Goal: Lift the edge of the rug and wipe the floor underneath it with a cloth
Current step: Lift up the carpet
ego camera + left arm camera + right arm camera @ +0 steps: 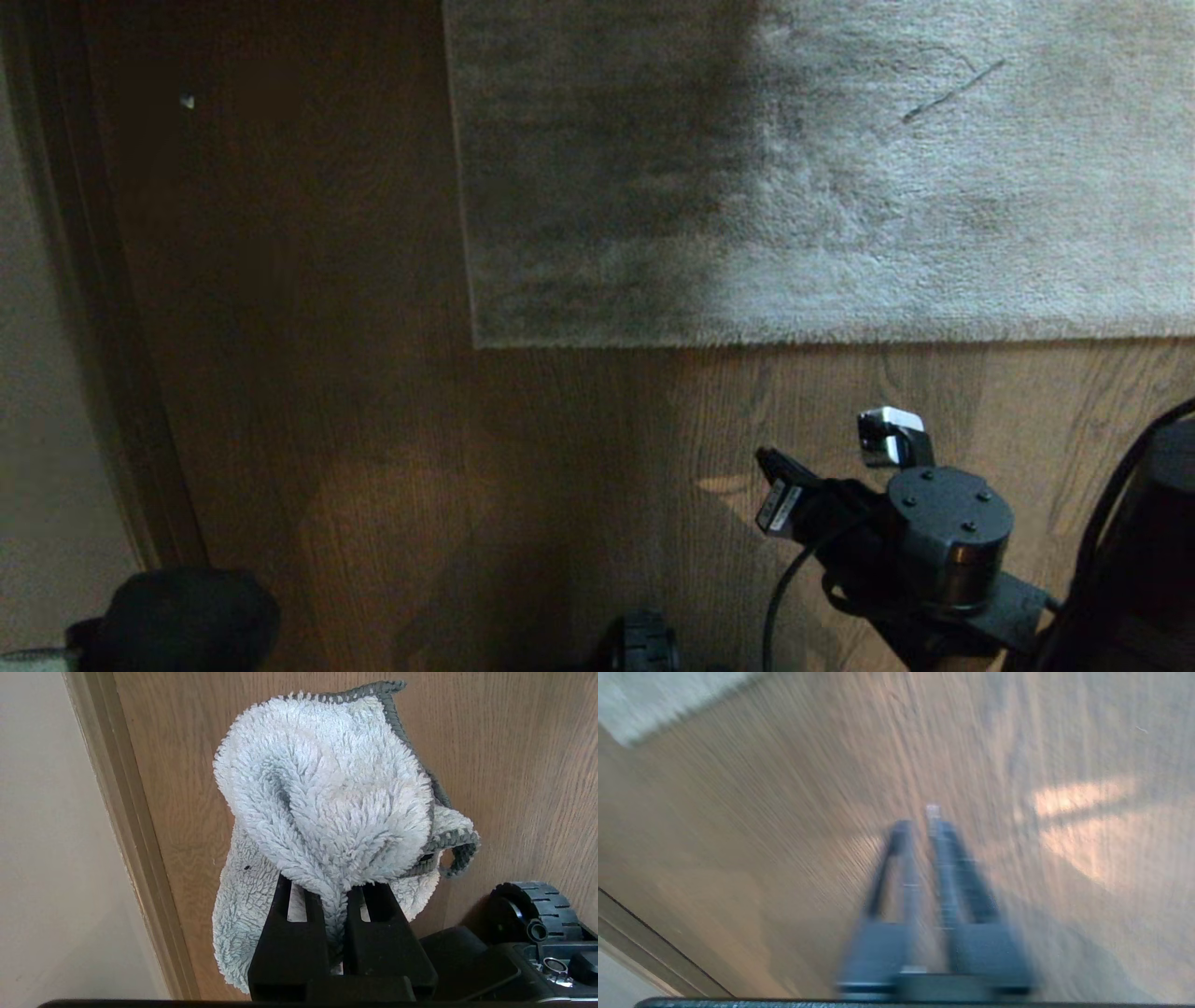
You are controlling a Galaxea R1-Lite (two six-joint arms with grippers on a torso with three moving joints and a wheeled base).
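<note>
The light grey-beige rug [840, 187] lies flat on the brown wood floor [373, 467]. Its near rug edge [794, 340] runs straight across, ending in a square corner [478, 343]. My right gripper [887, 437] hovers over bare floor just in front of that edge. In the right wrist view the right gripper [917, 821] shows a narrow gap between its fingers with nothing in it, and a strip of rug [644, 700] is visible beyond. My left gripper [334, 886] is shut on the fluffy pale cloth [327, 802], which bunches above its fingers over the floor.
A pale wall [47, 420] with a dark skirting board [93, 280] runs down the left side. The robot's base and a black wheel [532, 905] sit close beside the cloth. A small pale speck [187, 101] lies on the floor far left.
</note>
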